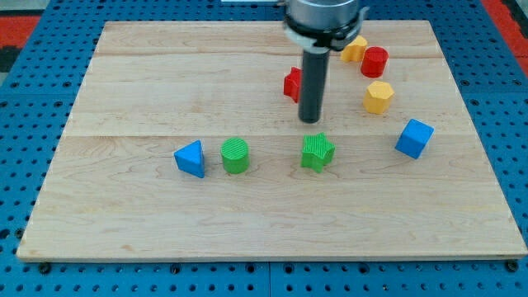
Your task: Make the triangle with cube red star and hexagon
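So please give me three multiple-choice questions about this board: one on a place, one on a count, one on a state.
1. Where is my tip relative to the green star?
A. Toward the view's top of it, apart from it
B. At the view's bottom of it
C. Far to the view's left, beside the blue triangle

2. How many yellow blocks show?
A. One
B. Two
C. Four

3. In what state does the red star show?
A. Fully visible
B. Partly hidden behind the rod
C. Stacked on the blue cube

Answers:
1 A: the rod ends just above the green star, with bare board between them.
2 B: a yellow hexagon and another yellow block near the red cylinder.
3 B: only its left part shows beside the rod.
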Controlling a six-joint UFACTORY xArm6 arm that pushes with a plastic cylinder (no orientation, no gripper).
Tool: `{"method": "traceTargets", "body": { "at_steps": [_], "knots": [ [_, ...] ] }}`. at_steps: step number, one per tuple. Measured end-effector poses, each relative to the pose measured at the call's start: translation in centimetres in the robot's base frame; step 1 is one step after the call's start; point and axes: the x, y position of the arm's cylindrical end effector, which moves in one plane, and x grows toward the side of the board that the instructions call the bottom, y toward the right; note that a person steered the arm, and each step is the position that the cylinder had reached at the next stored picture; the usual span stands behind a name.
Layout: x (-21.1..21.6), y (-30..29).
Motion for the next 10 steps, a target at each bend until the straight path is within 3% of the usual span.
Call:
{"method": "traceTargets", "body": {
  "at_steps": [1, 2, 3, 4, 5, 6, 7, 8, 9, 10],
  "knots": [
    [-5.2, -1.7],
    [-6.7, -3.7],
    [-4.1, -1.7],
    [-1.1, 5.8],
    [4.4, 6.7],
    [2.1, 14.3],
    [0.6, 12.5],
    [0.8, 10.8],
    [3.1, 19.1],
    [5.4, 21.6]
  ]
}}
